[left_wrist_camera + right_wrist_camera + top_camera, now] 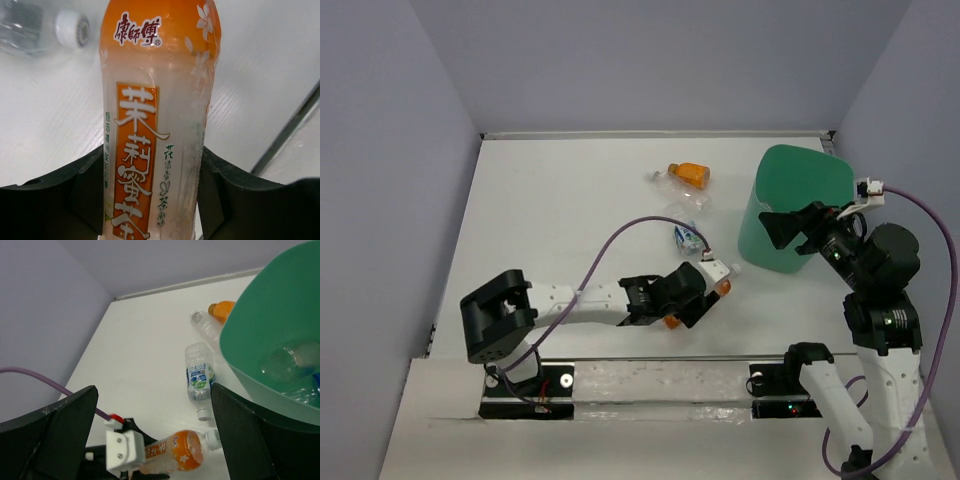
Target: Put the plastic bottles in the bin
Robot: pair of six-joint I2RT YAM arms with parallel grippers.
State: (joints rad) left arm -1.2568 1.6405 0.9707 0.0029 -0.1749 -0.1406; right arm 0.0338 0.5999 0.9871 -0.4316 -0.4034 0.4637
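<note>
Your left gripper (151,192) is clamped mid-body on the orange tea bottle (157,100), likely light, crushable and slick; the bin (790,160) sits at two o'clock, right gripper (152,407) spread apart.

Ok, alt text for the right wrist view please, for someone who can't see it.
The green bin fills the right side, a clear bottle inside it. Left of it on the table lie a blue-labelled bottle, a transparent bottle and a far orange bottle; below, the left gripper holds an orange tea bottle.
</note>
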